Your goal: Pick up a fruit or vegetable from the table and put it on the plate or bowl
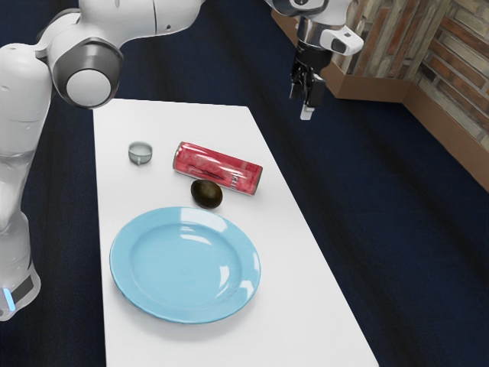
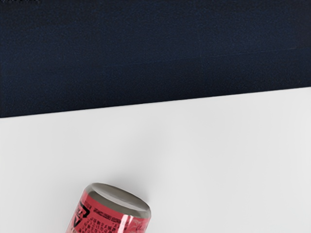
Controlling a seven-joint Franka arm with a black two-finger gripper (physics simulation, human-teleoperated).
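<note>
Avocado [image 1: 206,193] lies mid-frame beside red can [image 1: 218,169], ungrasped. Jaws apart, empty, upper right of frame. Step judged: approach. Next move requires descent onto it, clear of can.

Item: arm [image 1: 23,115], seven-joint, one unit.
- Shells: glossy white, rounded, thick tubular links.
- Shoulder joint [image 1: 86,76]: broad mid-grey collar around a flat white round cap.
- Seams: thin dark grey lines where the links meet.
- Base [image 1: 17,290]: white, with a grey band and a small blue light [image 1: 6,295] at its edge.
- Wrist housing [image 1: 338,38]: white block with dark grey and silver sections above it.
- Jaws: black, mounted under the wrist housing.
</note>
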